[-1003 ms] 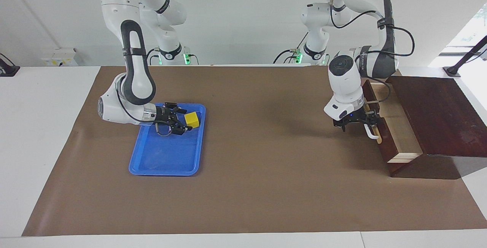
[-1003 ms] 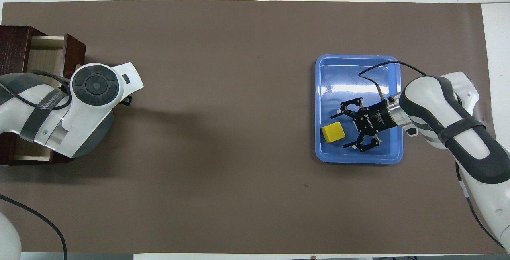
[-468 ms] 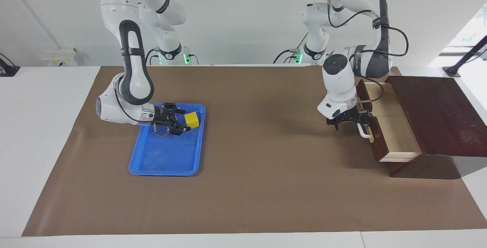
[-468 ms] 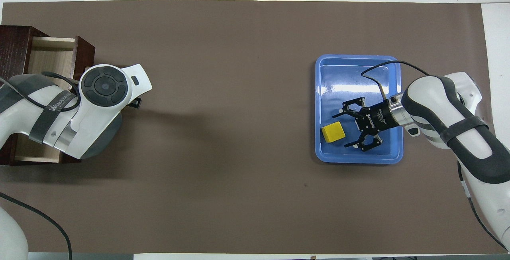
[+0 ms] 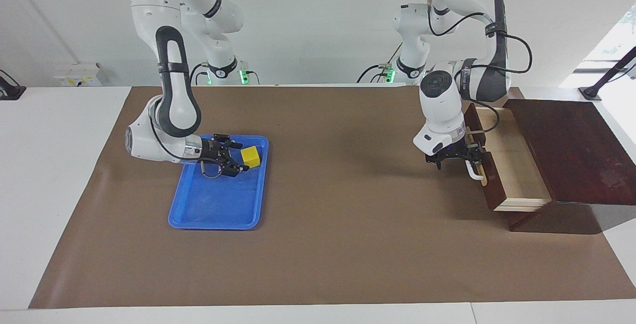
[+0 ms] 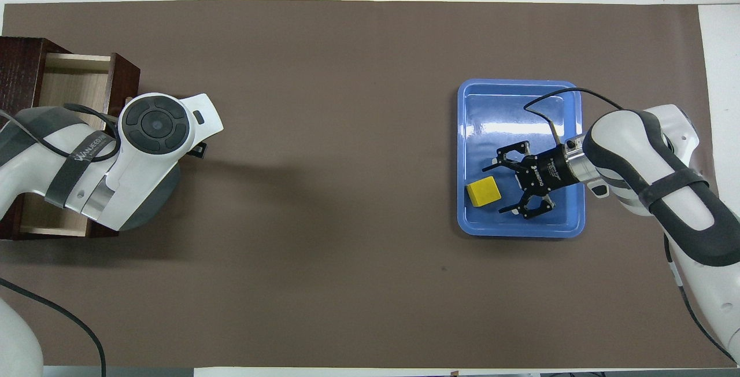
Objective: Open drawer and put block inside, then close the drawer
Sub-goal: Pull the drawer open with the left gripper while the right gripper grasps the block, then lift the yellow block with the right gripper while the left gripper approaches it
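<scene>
Right tool [image 5: 237, 156] spread beside smooth yellow cube block [image 5: 251, 156] in glossy blue tray [image 5: 216, 216]

The drawer [image 5: 512, 165], dark brown wood with a pale interior and a white bar handle [image 5: 471, 171], stands pulled open from its dark box [image 5: 571, 150]. The block [image 5: 251, 156], a small yellow cube, sits in the blue tray [image 5: 218, 209], near its 1 o'clock corner in the facing view.

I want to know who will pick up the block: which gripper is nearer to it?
The right gripper, low over the tray, right beside the block. The left gripper is at the drawer handle, at the left arm's end of the table.
</scene>
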{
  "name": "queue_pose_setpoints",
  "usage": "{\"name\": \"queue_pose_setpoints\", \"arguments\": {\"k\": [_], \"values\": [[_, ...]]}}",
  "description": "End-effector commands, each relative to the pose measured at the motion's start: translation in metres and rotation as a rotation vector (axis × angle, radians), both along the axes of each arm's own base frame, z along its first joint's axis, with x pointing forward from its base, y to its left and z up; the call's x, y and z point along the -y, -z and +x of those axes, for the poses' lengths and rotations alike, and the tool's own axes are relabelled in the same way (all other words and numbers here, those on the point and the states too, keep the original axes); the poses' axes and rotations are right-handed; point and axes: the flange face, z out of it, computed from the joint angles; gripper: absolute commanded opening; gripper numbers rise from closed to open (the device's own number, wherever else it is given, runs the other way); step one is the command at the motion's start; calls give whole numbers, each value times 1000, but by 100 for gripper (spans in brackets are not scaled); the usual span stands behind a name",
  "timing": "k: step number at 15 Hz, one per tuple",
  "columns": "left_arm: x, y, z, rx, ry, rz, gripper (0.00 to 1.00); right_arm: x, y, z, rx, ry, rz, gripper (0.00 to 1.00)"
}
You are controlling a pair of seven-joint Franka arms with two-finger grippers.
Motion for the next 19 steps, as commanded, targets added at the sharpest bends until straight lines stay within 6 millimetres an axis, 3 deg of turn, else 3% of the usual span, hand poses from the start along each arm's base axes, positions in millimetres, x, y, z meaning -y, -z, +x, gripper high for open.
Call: {"name": "queue_pose_setpoints", "arguments": {"k": [1,4,5,9,11,15,19], "values": [[24,-2,-8,-14,2,-18,100,0,-6,-3,14,29,16,71],[24,-2,-8,-13,2,-19,100,1,-7,-2,8,40,13,10],[24,-2,-8,-13,4,-19,100,1,-8,-1,8,41,12,0],[23,-6,-6,-13,2,-16,100,-3,-24,12,42,35,19,0],[19,-13,-2,-14,-7,-9,100,-7,-48,30,38,70,10,0],[13,-36,5,-41,31,21,100,-20,-122,70,22,152,3,0],[10,-65,10,-66,14,55,100,-88,-189,89,33,187,-15,0]]}}
